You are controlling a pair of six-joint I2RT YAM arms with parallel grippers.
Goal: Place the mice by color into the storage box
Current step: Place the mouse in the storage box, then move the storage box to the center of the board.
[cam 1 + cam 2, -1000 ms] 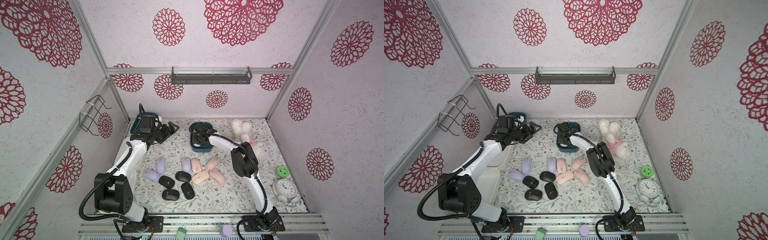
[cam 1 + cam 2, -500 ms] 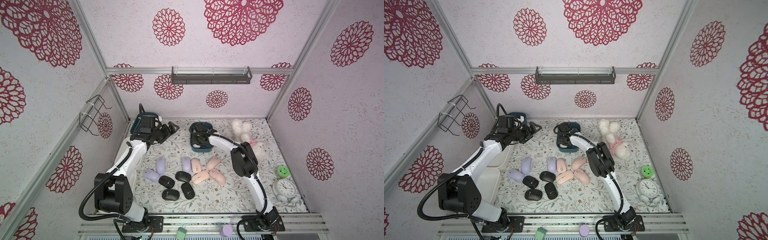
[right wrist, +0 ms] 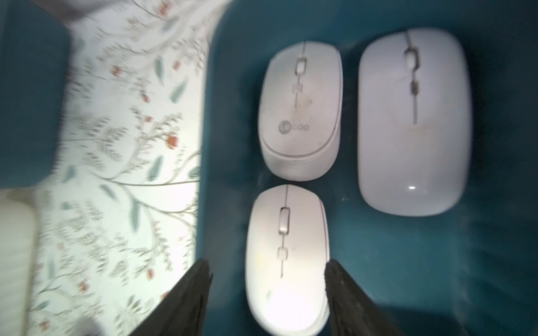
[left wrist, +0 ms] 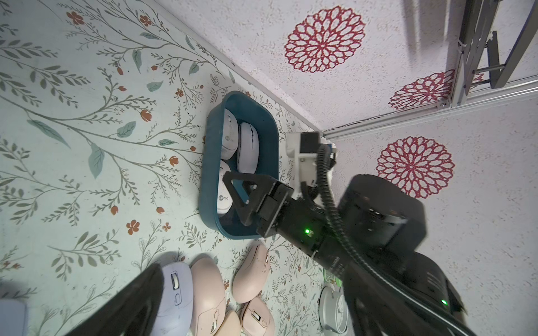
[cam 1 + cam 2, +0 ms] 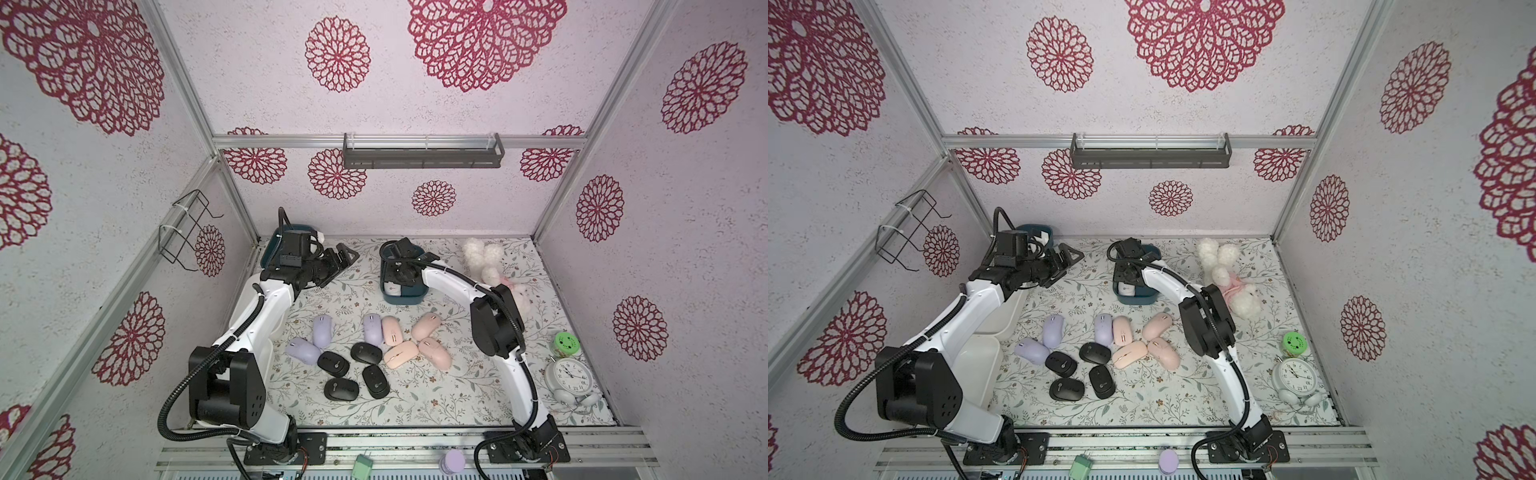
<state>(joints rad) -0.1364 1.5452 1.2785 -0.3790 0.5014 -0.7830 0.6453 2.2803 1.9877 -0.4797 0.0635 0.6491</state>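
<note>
Our right gripper (image 3: 267, 263) sits in the teal storage box (image 3: 407, 276) at twelve o'clock, jaws apart above a white mouse (image 3: 286, 247), clear of it. The left gripper (image 5: 345, 257) gapes empty at ten.

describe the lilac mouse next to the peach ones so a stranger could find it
On the floral mat, loose mice cluster in the middle. This lilac mouse lies right beside a peach mouse; the other two lilac mice sit together, apart from it.
</note>
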